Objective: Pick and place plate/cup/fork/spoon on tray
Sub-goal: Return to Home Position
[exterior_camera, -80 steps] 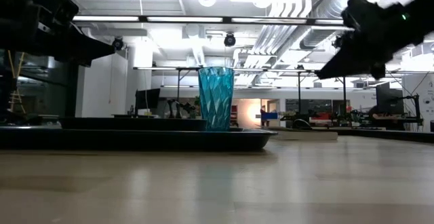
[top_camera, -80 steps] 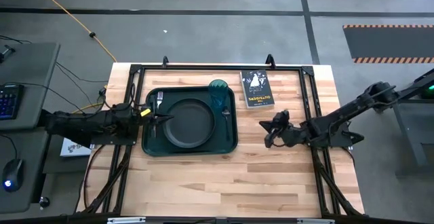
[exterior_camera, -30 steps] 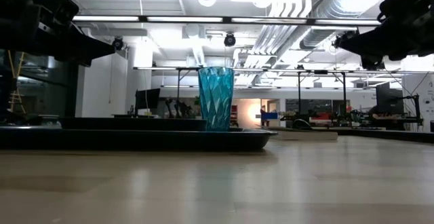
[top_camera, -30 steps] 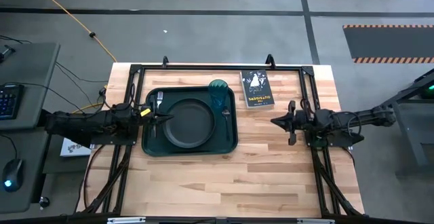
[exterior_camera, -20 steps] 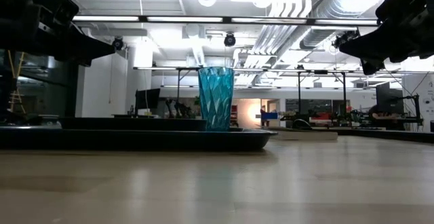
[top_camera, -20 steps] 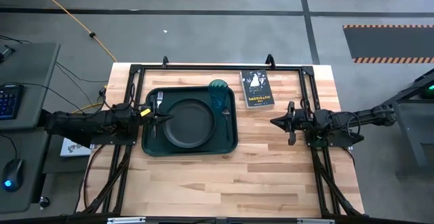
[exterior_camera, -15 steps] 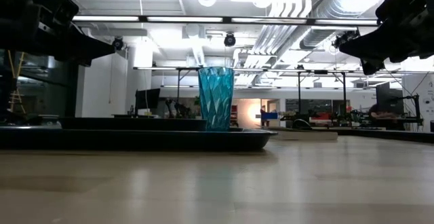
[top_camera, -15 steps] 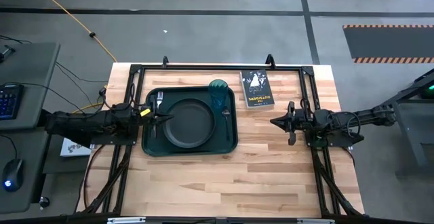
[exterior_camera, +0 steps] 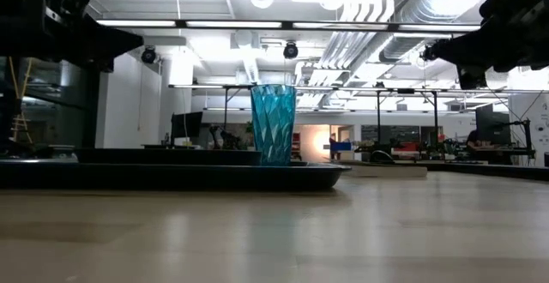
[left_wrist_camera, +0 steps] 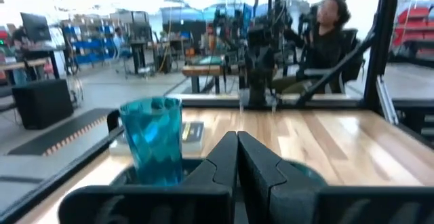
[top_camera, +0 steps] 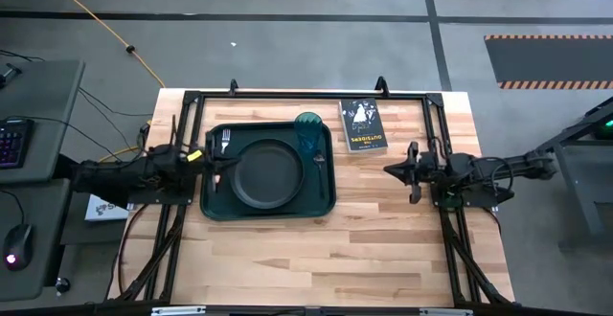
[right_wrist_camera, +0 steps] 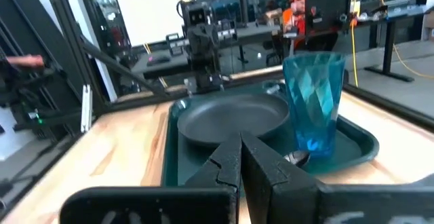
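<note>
On the left gripper (top_camera: 221,164): fingers (left_wrist_camera: 224,157) pressed flat together, pinching nothing, touching nothing; hangs above the left edge of the tray (top_camera: 209,204), just beside the fork (top_camera: 225,141). On the right gripper (top_camera: 389,170): fingers (right_wrist_camera: 229,159) likewise pressed together and empty; hovers over the tabletop (top_camera: 383,249) near its right edge, well apart from the tray. In the tray's middle, the plate (top_camera: 268,172). In its far right corner, upright, the cup (top_camera: 308,129); just beside the plate along the right edge, the spoon (top_camera: 318,161). Along the left edge, the fork. Past the tray's far right corner, near the tabletop's far edge, a small black book (top_camera: 363,126).
</note>
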{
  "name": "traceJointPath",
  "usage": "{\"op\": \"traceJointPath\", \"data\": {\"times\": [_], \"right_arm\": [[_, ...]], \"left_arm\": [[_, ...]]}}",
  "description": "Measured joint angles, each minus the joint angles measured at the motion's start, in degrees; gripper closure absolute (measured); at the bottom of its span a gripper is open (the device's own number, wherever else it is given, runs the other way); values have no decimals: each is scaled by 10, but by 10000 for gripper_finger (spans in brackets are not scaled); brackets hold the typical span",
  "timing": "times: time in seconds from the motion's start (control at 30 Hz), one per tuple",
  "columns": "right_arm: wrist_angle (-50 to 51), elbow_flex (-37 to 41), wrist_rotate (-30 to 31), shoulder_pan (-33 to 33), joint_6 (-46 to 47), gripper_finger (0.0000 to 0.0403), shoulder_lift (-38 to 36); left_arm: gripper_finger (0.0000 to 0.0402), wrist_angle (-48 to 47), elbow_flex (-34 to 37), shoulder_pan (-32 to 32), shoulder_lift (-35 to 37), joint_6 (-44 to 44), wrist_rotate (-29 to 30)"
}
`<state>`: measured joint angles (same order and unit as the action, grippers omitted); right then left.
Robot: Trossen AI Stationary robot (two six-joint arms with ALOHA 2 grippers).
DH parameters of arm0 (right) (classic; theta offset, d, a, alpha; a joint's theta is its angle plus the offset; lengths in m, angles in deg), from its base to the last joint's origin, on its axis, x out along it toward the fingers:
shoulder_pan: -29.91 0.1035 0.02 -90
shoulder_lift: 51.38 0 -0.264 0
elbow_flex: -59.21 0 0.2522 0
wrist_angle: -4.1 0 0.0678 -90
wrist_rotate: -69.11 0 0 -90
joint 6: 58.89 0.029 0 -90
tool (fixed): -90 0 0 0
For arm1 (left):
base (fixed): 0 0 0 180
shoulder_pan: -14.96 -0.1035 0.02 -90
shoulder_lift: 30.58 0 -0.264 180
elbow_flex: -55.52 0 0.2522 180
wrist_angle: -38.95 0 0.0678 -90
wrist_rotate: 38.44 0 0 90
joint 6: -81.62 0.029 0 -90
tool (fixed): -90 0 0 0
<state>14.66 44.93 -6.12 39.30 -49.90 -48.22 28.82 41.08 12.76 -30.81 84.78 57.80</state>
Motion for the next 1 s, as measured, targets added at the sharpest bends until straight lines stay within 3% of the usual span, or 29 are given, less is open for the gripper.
{"op": "traceJointPath", "data": {"times": [0.13,1.0], "right_arm": [[-1,0,0,0,0,402,-32],[0,0,0,0,0,402,-24]], "left_arm": [[398,-1,0,0,0,0,0],[398,-21,0,0,-5,0,3]]}}
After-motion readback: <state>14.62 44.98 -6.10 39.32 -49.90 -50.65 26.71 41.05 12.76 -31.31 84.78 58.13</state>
